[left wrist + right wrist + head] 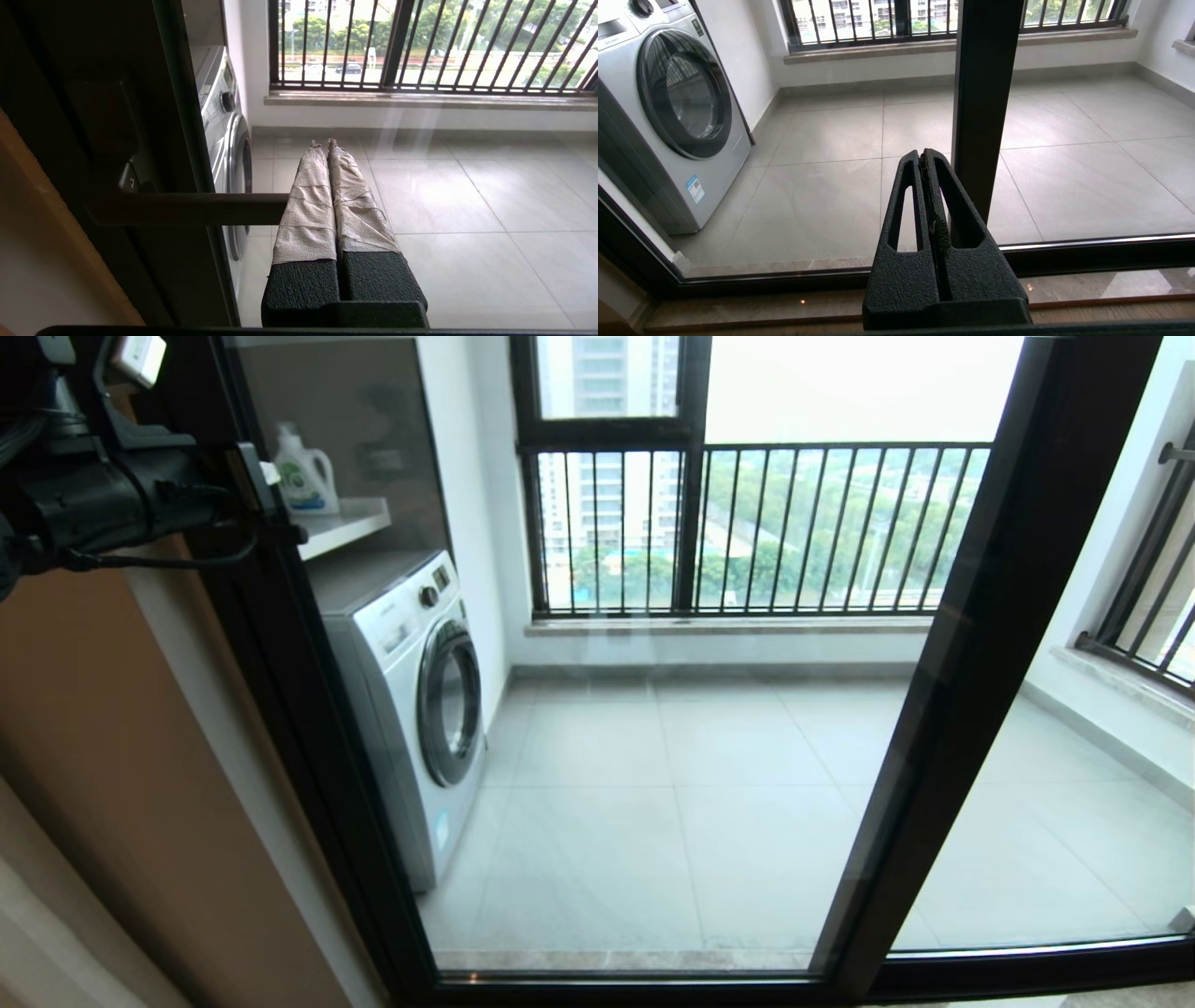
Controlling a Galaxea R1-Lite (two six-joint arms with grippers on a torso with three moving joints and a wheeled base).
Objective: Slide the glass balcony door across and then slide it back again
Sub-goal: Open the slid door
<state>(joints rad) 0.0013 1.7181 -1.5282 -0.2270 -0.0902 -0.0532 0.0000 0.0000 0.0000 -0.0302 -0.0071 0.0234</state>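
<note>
Now | left gripper (pixel 322 142) fingers closed beside door handle (pixel 187 208) | right gripper (pixel 924 156) closed | washing machine (pixel 411 700) behind glass balcony door (pixel 653 756)

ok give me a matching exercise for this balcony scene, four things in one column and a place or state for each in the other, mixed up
Things:
1. detergent bottle
2. washing machine
3. left end effector
4. right end effector

Places or states:
A. fingers wrapped in pale tape, shut, beside the door handle
B. on the white shelf
C. bare black fingers, shut, in front of the door's dark upright
D. on the balcony floor under the shelf

Pairs: 1-B, 2-D, 3-A, 4-C
</note>
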